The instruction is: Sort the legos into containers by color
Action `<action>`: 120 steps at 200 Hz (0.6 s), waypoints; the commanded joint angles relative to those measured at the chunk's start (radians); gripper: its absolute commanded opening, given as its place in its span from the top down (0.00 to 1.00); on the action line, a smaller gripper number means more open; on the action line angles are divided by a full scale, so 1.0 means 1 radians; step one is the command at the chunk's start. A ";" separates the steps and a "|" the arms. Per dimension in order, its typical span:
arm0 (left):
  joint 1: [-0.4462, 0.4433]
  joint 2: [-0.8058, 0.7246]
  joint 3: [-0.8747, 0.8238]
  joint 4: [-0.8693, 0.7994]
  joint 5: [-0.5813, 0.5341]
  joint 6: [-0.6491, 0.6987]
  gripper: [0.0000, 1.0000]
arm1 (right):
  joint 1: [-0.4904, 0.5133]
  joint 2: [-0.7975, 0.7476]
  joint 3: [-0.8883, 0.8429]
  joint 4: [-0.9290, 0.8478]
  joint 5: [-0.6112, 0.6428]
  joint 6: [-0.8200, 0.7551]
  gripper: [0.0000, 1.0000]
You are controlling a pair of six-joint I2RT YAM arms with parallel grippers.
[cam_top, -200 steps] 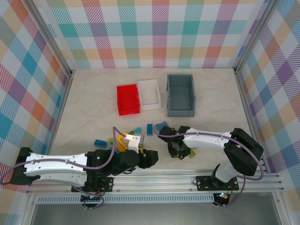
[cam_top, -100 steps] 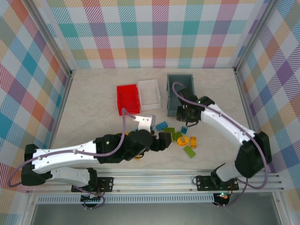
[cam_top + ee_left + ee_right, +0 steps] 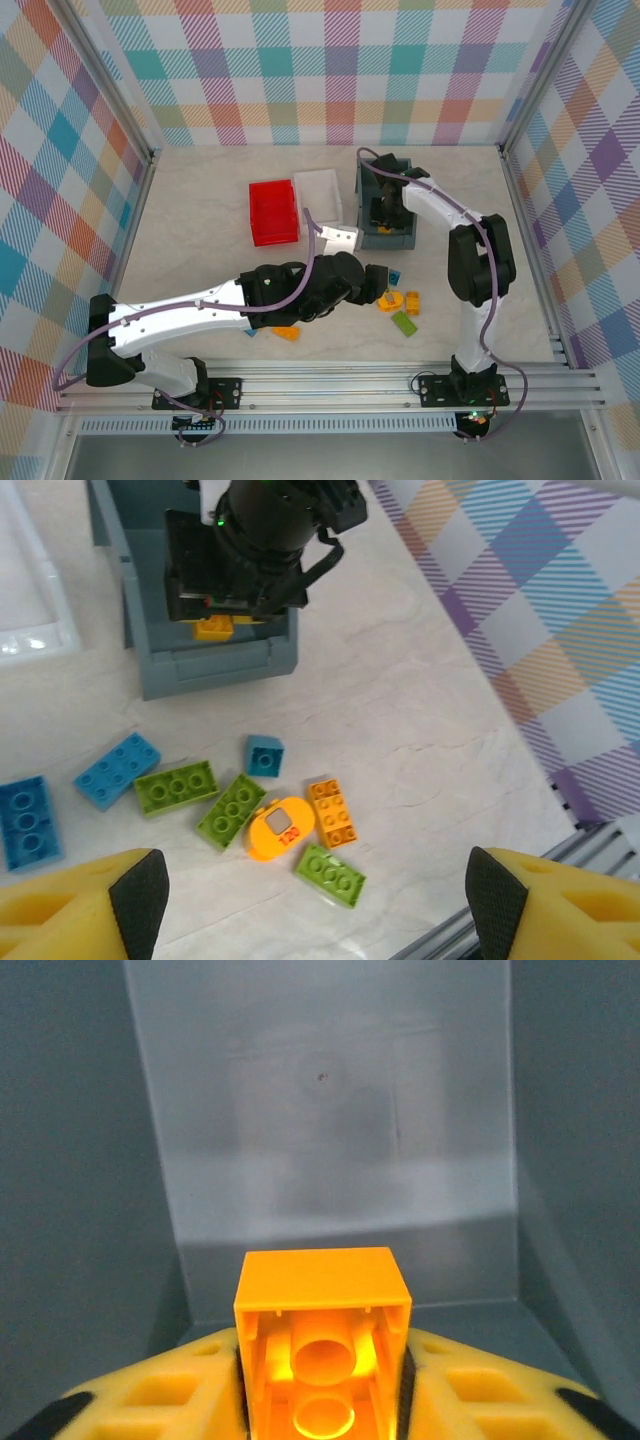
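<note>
My right gripper [image 3: 386, 212] reaches down into the dark grey container [image 3: 404, 190], opening around an orange lego [image 3: 322, 1295] that sits between its yellow fingers [image 3: 160, 1395] just above the bin floor. That same orange lego [image 3: 213, 628] shows under it in the left wrist view. My left gripper [image 3: 315, 910] hangs open above the loose legos: blue bricks [image 3: 117, 770], a small blue cube [image 3: 264, 755], lime green bricks [image 3: 175, 786], an orange brick [image 3: 334, 811] and an orange oval piece [image 3: 279, 828]. The red container [image 3: 273, 212] and white container [image 3: 320, 195] stand to the left.
Orange, blue and green pieces lie under the left arm. The metal rail [image 3: 330, 375] runs along the near table edge. Checked walls close in the back and both sides.
The right arm has carried the orange lego from the pile up into the grey container. The left arm has stretched forward and right, over the pile, with its jaws open.
</note>
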 commanded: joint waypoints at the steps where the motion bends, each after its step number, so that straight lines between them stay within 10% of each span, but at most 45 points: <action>1: 0.010 -0.024 0.010 -0.090 -0.059 -0.035 0.21 | -0.001 -0.035 0.025 -0.028 -0.002 -0.022 0.49; 120: 0.322 -0.337 -0.240 -0.400 0.067 -0.273 0.31 | 0.216 -0.635 -0.186 0.071 -0.030 -0.097 0.47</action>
